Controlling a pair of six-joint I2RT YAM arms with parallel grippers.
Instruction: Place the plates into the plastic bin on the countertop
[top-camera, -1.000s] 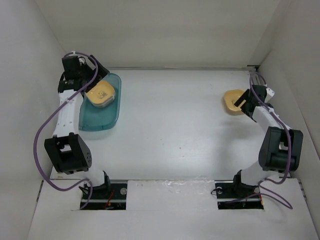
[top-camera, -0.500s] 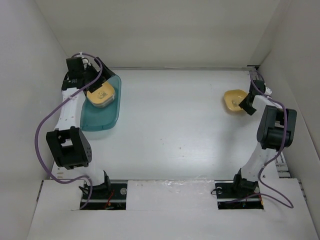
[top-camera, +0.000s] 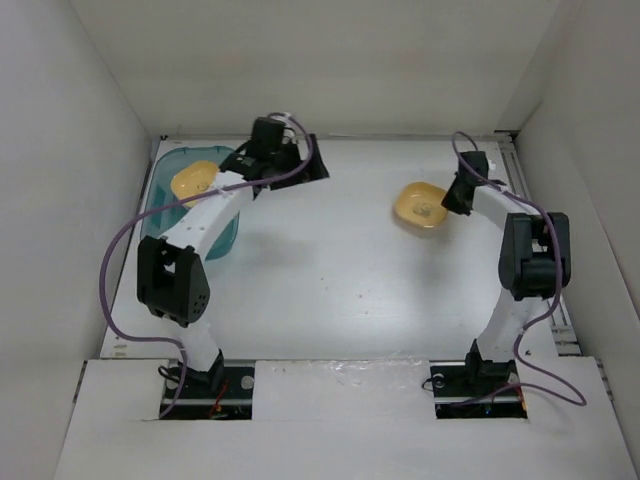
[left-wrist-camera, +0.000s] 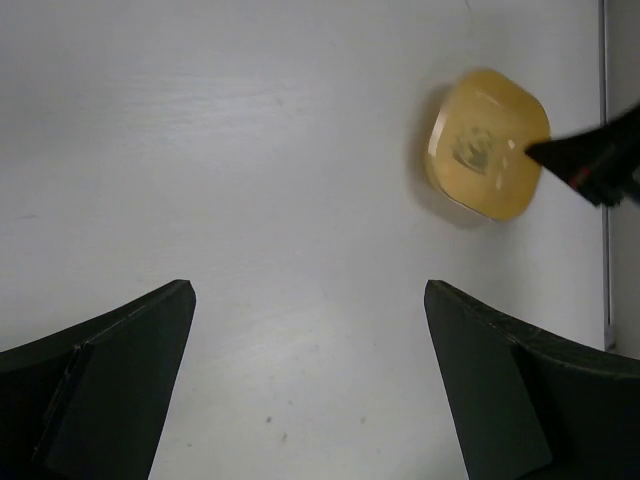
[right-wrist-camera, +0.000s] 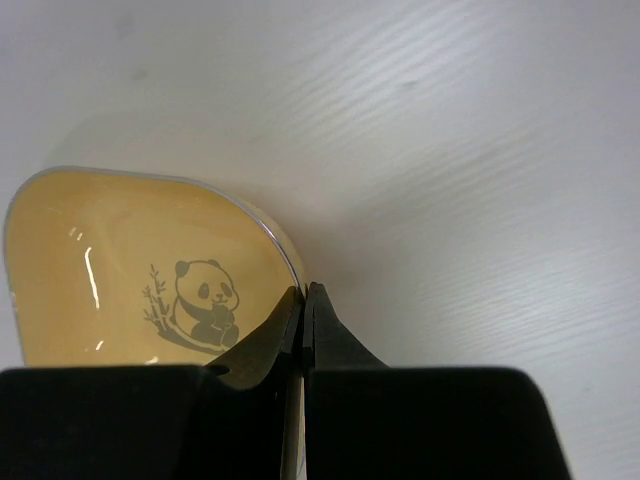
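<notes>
Top cam overhead, behind arms. L wrist far, R wrist close-up. All share yellow plate (top-camera: 420, 204) between R jaws.

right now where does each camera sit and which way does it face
top external: above and behind the robot, looking down on the countertop; left arm and right arm show
left wrist: faces across the countertop toward the yellow plate; the open left gripper frames the bottom
right wrist: looking along the right gripper, shut on that plate's rim
all share the yellow plate
</notes>
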